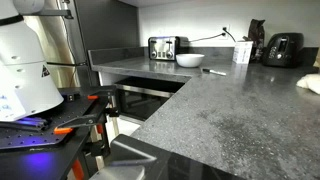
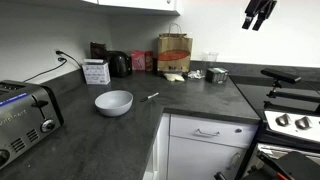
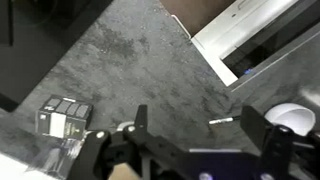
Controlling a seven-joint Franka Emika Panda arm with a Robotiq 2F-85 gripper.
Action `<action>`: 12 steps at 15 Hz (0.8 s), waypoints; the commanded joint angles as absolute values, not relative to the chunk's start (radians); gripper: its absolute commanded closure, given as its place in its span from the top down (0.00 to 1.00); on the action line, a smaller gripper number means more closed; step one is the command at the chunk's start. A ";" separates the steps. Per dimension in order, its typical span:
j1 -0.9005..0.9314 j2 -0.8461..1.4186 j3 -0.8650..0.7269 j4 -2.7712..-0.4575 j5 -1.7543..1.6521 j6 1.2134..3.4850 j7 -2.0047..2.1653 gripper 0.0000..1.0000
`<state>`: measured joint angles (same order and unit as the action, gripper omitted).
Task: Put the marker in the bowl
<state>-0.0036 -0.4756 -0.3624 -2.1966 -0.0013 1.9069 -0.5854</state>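
- In an exterior view the marker (image 1: 213, 70) lies flat on the desk (image 1: 220, 115), just beside the bowl (image 1: 190, 60) and not in it. A toaster (image 1: 163, 46) stands behind the bowl and a white box (image 1: 241, 52) further along. No tool is seen here.
- In an exterior view the tool (image 2: 256, 16) is held high over the desk (image 2: 200, 100), well apart from the marker (image 2: 152, 96) and the bowl (image 2: 113, 102). Its opening cannot be read here, as it is small and cut off by the top edge.
- In the wrist view the tool (image 3: 195, 125) is spread wide with nothing held. The marker (image 3: 221, 121) is seen far below on the desk (image 3: 120, 60). A small box (image 3: 65, 115) sits off to the side.
- Risks, judged:
  - A long descent is needed, so misalignment is likely.
  - The marker is thin and flat, so it could be pinched off-centre and rolled or flicked away.
  - The bowl could be knocked by a finger, since it is so near.
  - The marker could bounce out of the shallow bowl if it is dropped from too high.
- Partly covered or small:
  - In the wrist view the bowl (image 3: 293, 113) is covered only at its edge by a finger (image 3: 258, 130).
  - The marker's ends are small but can be told apart in the wrist view.
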 commanded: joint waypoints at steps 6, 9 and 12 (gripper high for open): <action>-0.004 -0.448 -0.353 -2.175 0.012 1.873 -0.675 1.00; 0.045 -0.384 -0.343 -2.164 0.033 1.911 -0.818 1.00; 0.092 -0.274 -0.291 -2.138 0.068 1.971 -0.927 1.00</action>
